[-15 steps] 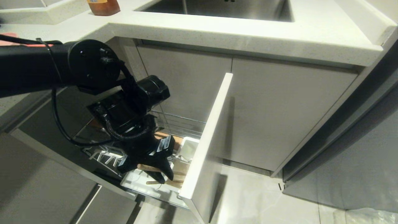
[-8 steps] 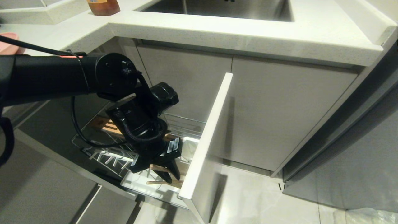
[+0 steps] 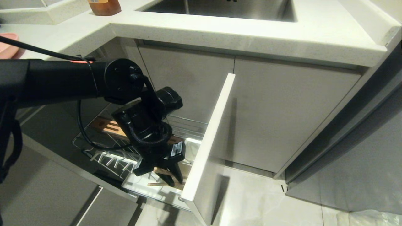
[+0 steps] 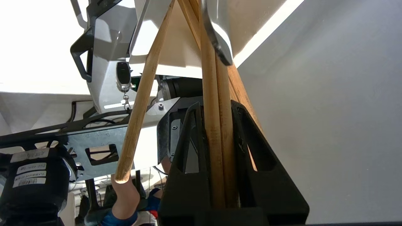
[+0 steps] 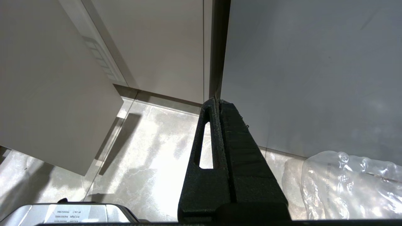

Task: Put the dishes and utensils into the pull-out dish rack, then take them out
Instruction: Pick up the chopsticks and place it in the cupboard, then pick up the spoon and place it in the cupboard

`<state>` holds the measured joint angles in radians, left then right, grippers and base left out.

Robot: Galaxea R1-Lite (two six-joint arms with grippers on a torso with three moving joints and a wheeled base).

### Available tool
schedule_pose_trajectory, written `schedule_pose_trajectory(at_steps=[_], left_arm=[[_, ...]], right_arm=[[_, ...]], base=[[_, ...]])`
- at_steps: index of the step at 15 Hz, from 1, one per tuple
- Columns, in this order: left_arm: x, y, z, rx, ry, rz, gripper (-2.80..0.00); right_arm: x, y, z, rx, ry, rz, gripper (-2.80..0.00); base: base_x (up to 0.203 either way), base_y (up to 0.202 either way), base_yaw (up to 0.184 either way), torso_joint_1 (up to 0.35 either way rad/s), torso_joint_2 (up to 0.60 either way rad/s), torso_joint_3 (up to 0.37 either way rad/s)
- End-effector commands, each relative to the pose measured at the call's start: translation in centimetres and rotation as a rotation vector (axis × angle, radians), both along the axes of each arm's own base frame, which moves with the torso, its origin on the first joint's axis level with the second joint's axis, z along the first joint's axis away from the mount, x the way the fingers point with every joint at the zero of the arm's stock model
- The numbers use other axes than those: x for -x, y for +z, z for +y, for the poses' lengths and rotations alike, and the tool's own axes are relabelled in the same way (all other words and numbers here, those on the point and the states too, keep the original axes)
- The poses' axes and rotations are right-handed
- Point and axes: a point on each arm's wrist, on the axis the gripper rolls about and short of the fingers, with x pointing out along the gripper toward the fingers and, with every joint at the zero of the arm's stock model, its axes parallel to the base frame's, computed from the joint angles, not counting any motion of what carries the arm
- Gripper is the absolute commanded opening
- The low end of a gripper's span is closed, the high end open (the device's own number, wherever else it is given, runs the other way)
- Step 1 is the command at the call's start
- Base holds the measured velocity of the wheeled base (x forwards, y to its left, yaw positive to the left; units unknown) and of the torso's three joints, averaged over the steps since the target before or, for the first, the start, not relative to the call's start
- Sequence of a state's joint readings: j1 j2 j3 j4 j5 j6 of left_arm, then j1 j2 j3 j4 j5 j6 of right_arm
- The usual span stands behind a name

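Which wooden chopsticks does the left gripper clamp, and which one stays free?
The left gripper clamps the chopstick pair between its fingers; the single slanted chopstick stands outside them.

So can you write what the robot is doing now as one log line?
left tool: shut on chopsticks | place: in rack, by front panel | right tool: shut, parked

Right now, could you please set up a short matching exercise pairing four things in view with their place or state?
Things:
1. left claw
2. right claw
3. pink plate
4. pull-out dish rack

Places or states:
A. on the countertop
B. shut, holding nothing, above the floor
C. pulled out of the cabinet
D. clamped on the chopsticks

Pairs: 1-D, 2-B, 3-A, 4-C
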<state>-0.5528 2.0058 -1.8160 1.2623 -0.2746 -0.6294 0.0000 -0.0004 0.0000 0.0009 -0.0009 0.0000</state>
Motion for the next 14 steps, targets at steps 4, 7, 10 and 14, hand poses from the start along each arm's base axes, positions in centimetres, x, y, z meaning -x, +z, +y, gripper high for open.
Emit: schedule_pose_trajectory(at_steps=[4, 7, 10, 14], left_arm=[[0.2, 0.2, 0.1, -0.002, 0.009, 0.003, 0.0], [0.4, 0.6, 0.2, 0.004, 0.01, -0.007, 0.0], [1.1, 1.9, 0.7, 0.01, 0.013, -0.05, 0.0], [3.0, 4.4, 2.0, 0.033, 0.02, -0.125, 0.0]], right_arm=[[0.0, 0.0, 0.0, 0.0, 0.001, 0.001, -2.8], [0.0, 0.0, 0.0, 0.0, -0.001, 0.0, -2.8], [0.0, 0.0, 0.0, 0.0, 0.001, 0.0, -2.8], [0.0, 0.0, 0.0, 0.0, 0.0, 0.0, -2.8]], base=[[0.0, 0.0, 0.0, 0.0, 0.0, 0.0], [0.0, 0.0, 0.0, 0.0, 0.0, 0.0], [0.0, 0.0, 0.0, 0.0, 0.0, 0.0], [0.0, 0.0, 0.0, 0.0, 0.0, 0.0]])
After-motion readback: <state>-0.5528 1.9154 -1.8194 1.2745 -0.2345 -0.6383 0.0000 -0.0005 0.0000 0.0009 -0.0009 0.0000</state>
